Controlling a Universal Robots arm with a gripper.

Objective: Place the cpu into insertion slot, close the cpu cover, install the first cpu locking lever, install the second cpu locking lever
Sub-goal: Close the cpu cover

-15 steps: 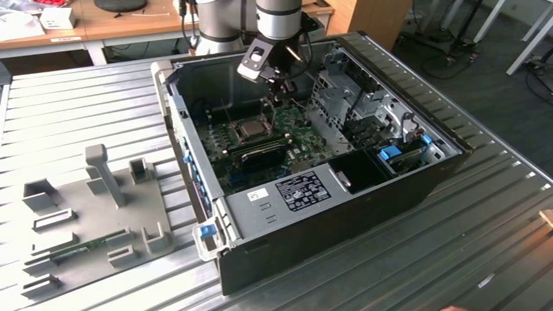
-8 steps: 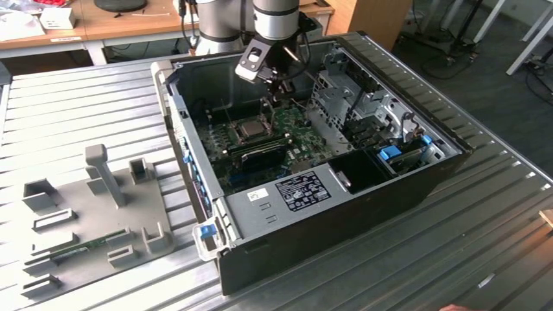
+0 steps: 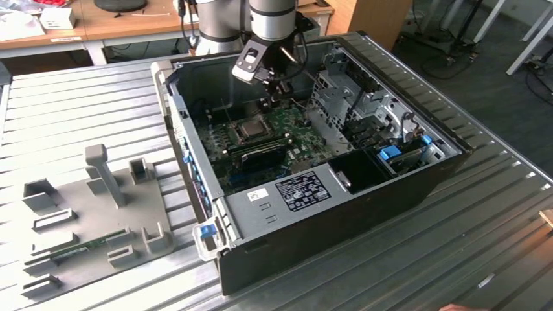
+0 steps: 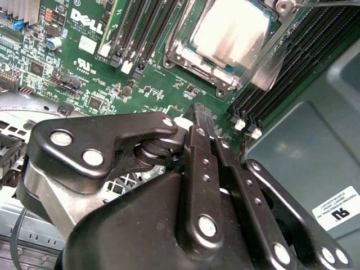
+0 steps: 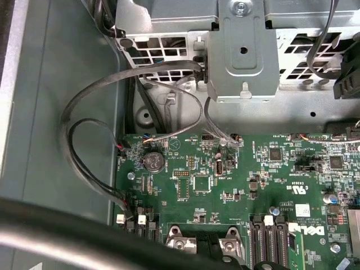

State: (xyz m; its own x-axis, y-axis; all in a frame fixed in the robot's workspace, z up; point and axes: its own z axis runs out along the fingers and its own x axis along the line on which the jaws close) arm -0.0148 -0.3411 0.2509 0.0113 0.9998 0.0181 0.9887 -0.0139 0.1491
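Second wrist view: cpu (image 4: 228, 31) sits in insertion slot (image 4: 223, 90), cpu cover (image 4: 194, 63) seemingly still raised beside it. Gripper (image 4: 202, 119) fingers pressed together, nothing between them, tips poised above green circuit board (image 4: 152, 84) near socket corner.

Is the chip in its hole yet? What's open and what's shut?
Small pale silvery square cpu: sitting in the silver-rimmed square insertion slot.
Thin silvery metal cpu cover: seems up; unsure.
Black gripper: fingers shut, above the green circuit board.
Black computer case: side open.
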